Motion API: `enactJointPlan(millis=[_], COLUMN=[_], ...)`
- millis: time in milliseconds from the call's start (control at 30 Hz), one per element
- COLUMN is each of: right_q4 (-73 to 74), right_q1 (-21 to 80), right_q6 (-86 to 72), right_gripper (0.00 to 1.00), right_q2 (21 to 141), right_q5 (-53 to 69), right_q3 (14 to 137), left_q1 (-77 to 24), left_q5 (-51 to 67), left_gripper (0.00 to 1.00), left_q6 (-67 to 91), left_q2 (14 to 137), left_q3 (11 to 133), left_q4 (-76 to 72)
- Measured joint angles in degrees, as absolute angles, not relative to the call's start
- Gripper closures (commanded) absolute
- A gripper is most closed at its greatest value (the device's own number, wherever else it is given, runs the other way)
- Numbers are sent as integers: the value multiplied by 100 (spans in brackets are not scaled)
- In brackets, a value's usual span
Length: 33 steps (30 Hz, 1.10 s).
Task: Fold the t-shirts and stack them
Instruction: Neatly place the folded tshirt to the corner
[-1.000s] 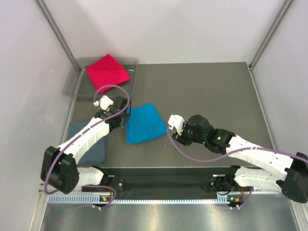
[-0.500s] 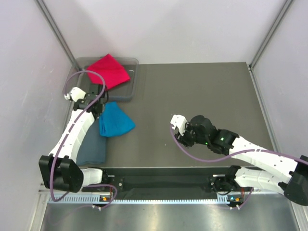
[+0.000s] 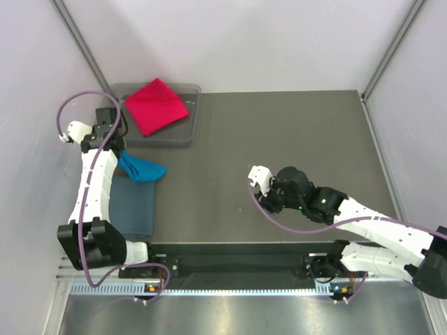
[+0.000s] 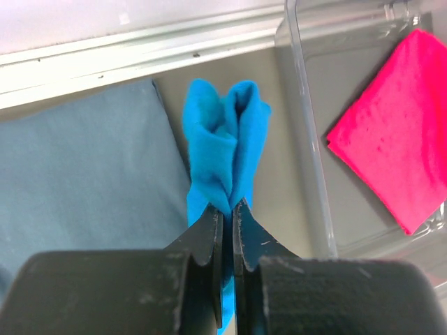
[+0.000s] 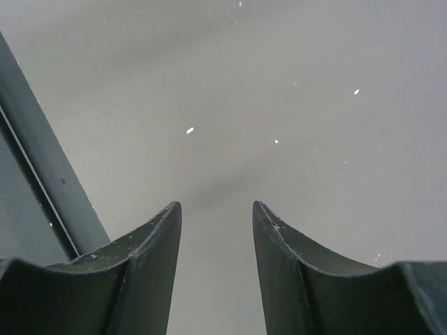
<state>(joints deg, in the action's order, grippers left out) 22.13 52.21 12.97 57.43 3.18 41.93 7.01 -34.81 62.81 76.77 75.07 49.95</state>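
At the desk's left edge, found the grey shirt flat, with the tray behind it holding the folded red shirt. Saw the blue shirt bunched between them, pinched in the left gripper. Noted the right gripper parted, holding nothing, over bare desk.

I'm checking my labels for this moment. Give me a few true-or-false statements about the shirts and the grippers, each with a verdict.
1. The left gripper is shut on the turquoise shirt. True.
2. The red shirt lies in the tray. True.
3. The grey shirt is in the tray too. False: it lies flat on the table, outside the tray.
4. The right gripper holds a shirt. False: it is open and empty over bare table.
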Motion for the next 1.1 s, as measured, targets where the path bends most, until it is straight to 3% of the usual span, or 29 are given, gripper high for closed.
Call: enactJointPlan(millis=[1100], right_q4=[2180], right_q1=[5221], right_q6=[1157], right_gripper=[54], right_q2=[6353], right_q5=[698], right_q3=[4405], left_q1=[1094], left_q5=[-2954], left_gripper=[100], left_q6=[5019], left_q2=[7734], left_q3=[8294], left_q4=[5179])
